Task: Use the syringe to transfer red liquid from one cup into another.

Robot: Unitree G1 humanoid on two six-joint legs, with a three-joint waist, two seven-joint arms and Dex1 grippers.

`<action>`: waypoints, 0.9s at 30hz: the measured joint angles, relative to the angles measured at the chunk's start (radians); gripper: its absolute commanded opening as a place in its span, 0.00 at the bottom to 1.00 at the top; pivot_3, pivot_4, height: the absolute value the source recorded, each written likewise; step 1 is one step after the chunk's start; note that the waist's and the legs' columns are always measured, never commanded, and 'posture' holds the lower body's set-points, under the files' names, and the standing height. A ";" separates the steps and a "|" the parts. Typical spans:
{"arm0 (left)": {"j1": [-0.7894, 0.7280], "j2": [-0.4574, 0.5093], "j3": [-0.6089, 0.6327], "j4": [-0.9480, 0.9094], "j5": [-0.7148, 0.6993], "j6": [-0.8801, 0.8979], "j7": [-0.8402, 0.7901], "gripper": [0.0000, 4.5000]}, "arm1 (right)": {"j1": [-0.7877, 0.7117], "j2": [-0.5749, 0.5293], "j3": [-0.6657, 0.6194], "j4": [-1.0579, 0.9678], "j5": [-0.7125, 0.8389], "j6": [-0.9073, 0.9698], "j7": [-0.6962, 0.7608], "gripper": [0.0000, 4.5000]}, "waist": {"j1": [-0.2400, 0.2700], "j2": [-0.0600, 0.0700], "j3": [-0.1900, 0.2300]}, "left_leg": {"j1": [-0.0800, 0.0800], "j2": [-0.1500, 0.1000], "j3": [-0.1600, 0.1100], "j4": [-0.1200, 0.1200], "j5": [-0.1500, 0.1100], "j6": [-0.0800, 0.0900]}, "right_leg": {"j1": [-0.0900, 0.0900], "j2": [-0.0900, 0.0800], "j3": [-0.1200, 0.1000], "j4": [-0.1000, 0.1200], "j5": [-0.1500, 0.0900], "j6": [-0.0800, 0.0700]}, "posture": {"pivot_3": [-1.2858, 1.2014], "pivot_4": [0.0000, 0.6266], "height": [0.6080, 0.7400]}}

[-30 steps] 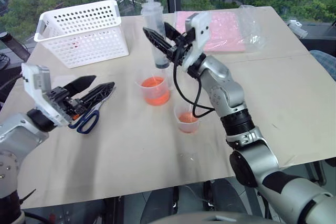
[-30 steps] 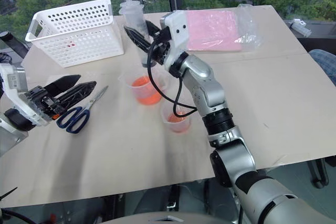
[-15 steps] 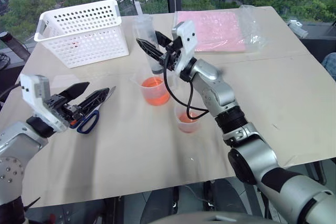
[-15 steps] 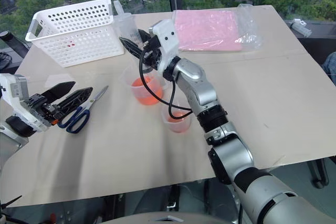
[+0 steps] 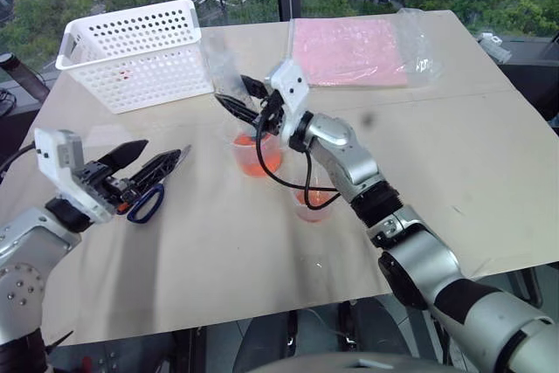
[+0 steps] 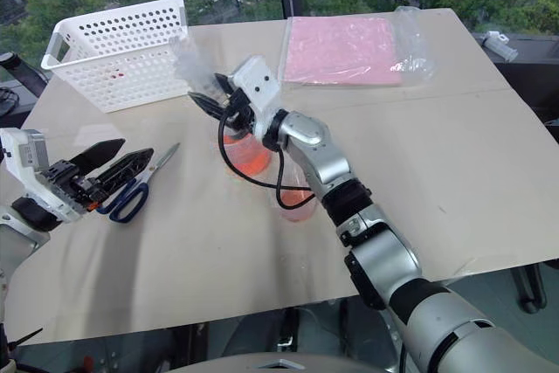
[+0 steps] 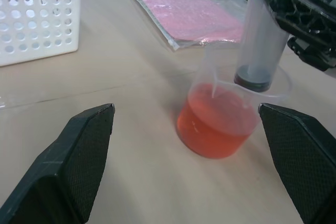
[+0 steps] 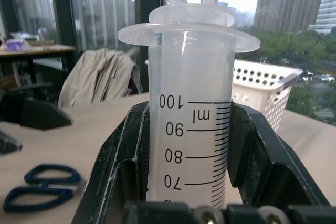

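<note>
Syringe [image 7: 261, 35]: tip hidden inside handled cup [image 7: 226, 114]
Right claw [image 5: 247, 98]: clamped on syringe barrel
Left claw [image 5: 148, 156]: spread wide, empty, over scissors [image 5: 153, 194]

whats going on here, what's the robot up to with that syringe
The right gripper is shut on the syringe, holding it upright with its lower end inside the handled cup of red liquid. The plunger looks fully down, so nothing seems drawn up yet. The small cup waits beside it. The left gripper hangs open near the scissors.
</note>
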 measured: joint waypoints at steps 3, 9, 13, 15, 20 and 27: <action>-0.012 0.000 0.000 0.017 0.006 -0.007 -0.013 1.00 | 0.000 0.000 0.005 0.011 -0.007 0.000 0.000 0.34 | 0.001 0.000 0.000 | 0.000 0.000 0.000 0.000 0.000 0.000 | 0.000 0.000 0.000 0.000 0.000 0.000 | 0.52 0.24 1.00; -0.102 0.002 -0.036 0.035 0.002 0.011 -0.013 1.00 | 0.000 0.000 0.002 0.023 -0.013 0.000 0.000 0.34 | 0.001 -0.001 0.000 | 0.000 0.000 0.000 0.000 0.000 0.000 | 0.000 0.000 0.000 0.000 0.000 0.000 | 0.52 0.24 1.00; -0.362 0.044 -0.073 0.053 -0.125 0.156 0.107 1.00 | 0.002 0.000 0.002 0.026 -0.014 0.003 0.001 0.34 | 0.006 -0.005 -0.002 | 0.000 0.000 -0.002 0.001 0.000 0.000 | 0.000 0.000 -0.001 0.001 0.000 0.000 | 0.52 0.24 1.00; -0.494 0.050 -0.097 0.059 -0.199 0.215 0.168 1.00 | 0.002 0.000 0.004 0.026 -0.013 0.005 0.000 0.34 | 0.004 -0.006 -0.002 | -0.001 -0.001 -0.002 0.002 0.000 0.000 | 0.000 0.000 -0.001 0.001 0.000 0.000 | 0.52 0.24 1.00; -0.659 0.054 -0.151 0.105 -0.286 0.318 0.268 1.00 | 0.003 0.000 0.002 0.026 -0.013 0.010 -0.003 0.34 | -0.005 -0.006 -0.002 | 0.000 -0.001 0.000 0.001 0.000 0.000 | -0.002 0.001 0.001 0.005 0.000 0.000 | 0.52 0.24 1.00; -0.669 0.077 -0.209 0.133 -0.263 0.377 0.298 1.00 | 0.003 0.000 0.002 0.025 -0.013 0.002 -0.013 0.34 | -0.005 -0.006 -0.001 | -0.001 -0.001 0.001 0.001 0.001 -0.001 | -0.003 0.001 0.003 0.007 0.000 0.000 | 0.52 0.24 1.00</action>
